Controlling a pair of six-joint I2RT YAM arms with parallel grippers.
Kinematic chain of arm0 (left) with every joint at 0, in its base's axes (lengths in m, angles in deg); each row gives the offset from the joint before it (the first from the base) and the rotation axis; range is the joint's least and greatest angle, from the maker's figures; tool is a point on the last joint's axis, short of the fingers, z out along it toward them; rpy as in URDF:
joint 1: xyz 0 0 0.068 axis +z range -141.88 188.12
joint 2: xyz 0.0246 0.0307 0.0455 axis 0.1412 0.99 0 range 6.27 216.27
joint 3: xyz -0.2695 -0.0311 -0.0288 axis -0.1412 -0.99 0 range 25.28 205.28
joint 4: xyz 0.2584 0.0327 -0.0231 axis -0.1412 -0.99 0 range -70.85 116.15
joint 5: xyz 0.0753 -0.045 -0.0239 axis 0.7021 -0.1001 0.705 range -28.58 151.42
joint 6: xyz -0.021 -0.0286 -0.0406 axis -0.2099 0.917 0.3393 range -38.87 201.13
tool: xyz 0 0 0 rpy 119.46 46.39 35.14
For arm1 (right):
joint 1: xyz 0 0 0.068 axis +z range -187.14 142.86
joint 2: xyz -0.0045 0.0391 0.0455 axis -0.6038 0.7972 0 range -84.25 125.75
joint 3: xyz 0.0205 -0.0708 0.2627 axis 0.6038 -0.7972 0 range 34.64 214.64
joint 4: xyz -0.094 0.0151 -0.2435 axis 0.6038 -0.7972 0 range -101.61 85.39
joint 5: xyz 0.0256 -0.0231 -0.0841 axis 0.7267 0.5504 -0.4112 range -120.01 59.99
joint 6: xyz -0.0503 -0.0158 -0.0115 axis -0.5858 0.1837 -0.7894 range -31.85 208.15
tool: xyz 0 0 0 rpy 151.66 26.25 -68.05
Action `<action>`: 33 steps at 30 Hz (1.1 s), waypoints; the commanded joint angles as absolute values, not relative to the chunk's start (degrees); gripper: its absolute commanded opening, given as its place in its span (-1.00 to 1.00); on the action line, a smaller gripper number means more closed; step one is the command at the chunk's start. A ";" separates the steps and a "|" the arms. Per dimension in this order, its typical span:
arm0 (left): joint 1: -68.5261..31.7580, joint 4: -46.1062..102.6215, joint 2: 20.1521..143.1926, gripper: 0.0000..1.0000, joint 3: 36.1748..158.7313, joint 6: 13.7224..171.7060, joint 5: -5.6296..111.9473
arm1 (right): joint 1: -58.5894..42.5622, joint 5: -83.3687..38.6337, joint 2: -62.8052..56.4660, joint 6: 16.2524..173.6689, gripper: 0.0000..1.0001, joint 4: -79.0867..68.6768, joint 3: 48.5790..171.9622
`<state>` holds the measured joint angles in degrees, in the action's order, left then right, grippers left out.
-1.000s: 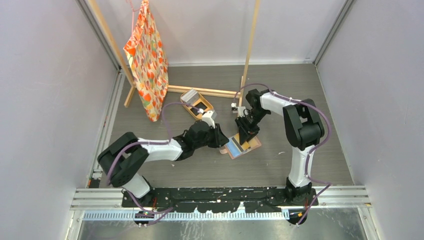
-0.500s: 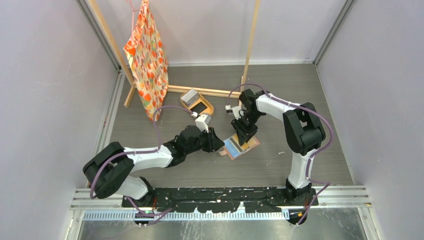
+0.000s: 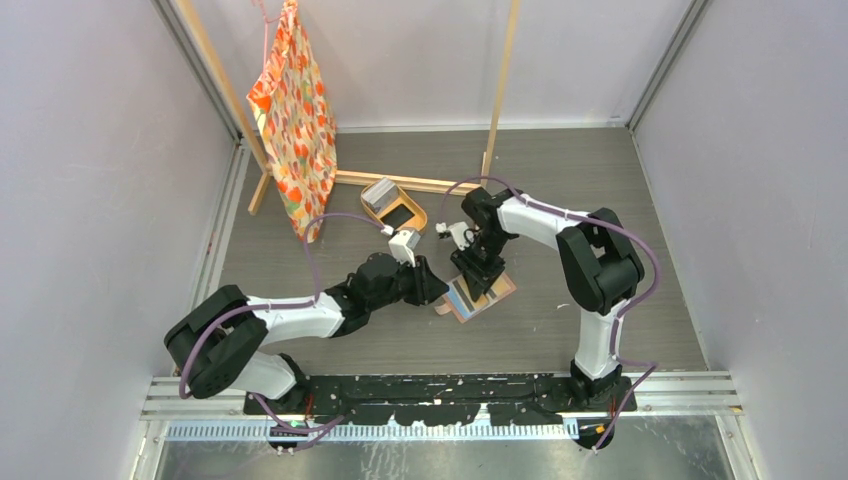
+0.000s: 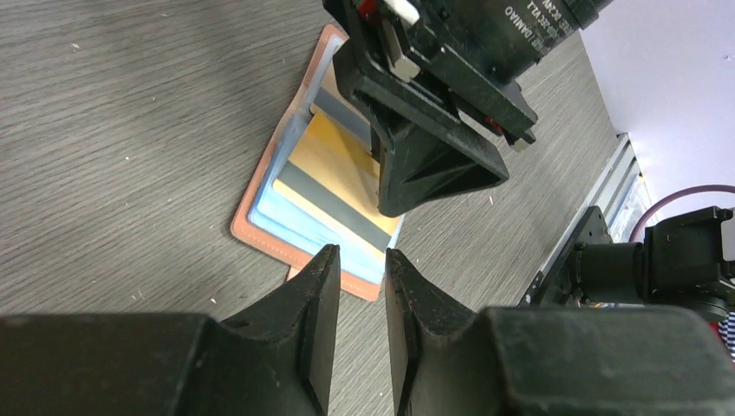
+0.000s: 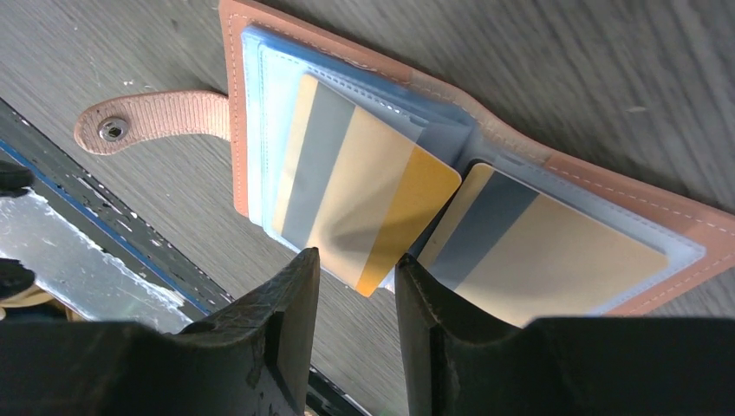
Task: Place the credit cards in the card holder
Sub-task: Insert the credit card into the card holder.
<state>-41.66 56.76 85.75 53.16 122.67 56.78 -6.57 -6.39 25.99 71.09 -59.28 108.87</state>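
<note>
The salmon-brown card holder [image 3: 497, 292] lies open on the table, its snap tab [image 5: 147, 121] sticking out to one side. A tan card with a grey stripe [image 5: 364, 199] pokes partway out of one clear pocket. A second striped card [image 5: 546, 251] sits in the other pocket. My right gripper [image 5: 355, 260] hovers open right over the cards [image 4: 334, 186], with nothing between its fingers. My left gripper [image 4: 360, 256] stands narrowly open and empty just off the holder's near edge [image 4: 260, 238]. In the top view the right gripper [image 3: 478, 272] covers the holder's middle and the left gripper [image 3: 437, 285] sits beside it.
An oval tan tray [image 3: 417, 213] behind the left gripper holds a grey card [image 3: 378, 190] and a dark one [image 3: 400, 213]. A wooden rack [image 3: 400, 182] with a hanging patterned bag [image 3: 295, 115] stands at the back left. Walls close in on both sides.
My right gripper has opened a little and turned slightly over the holder. The left arm has shifted a little to the left, its gripper staying at the holder's edge.
</note>
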 commanded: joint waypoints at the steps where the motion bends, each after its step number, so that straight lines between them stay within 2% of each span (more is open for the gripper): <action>1: -41.89 61.01 85.19 -0.45 52.49 122.29 56.41 | -5.04 -4.74 24.07 70.73 -0.14 -58.67 109.14; 9: -41.89 61.85 84.80 -0.44 52.13 122.18 55.66 | -5.00 -2.99 25.00 70.52 -0.09 -58.32 109.61; 17: -41.89 62.87 84.78 -0.44 51.19 122.68 55.47 | -5.91 -1.12 24.21 75.93 -0.08 -49.01 107.18; 23: -41.89 63.59 85.87 -0.44 50.68 124.00 55.49 | -8.91 11.86 27.55 75.08 -0.06 -51.80 108.66; 27: -41.89 63.17 87.31 -0.44 50.15 126.92 57.47 | -9.34 6.99 23.82 75.56 -0.06 -48.74 107.07; 33: -41.89 58.74 89.17 -0.44 51.85 130.19 60.50 | -10.04 8.63 20.60 76.18 -0.13 -46.13 106.29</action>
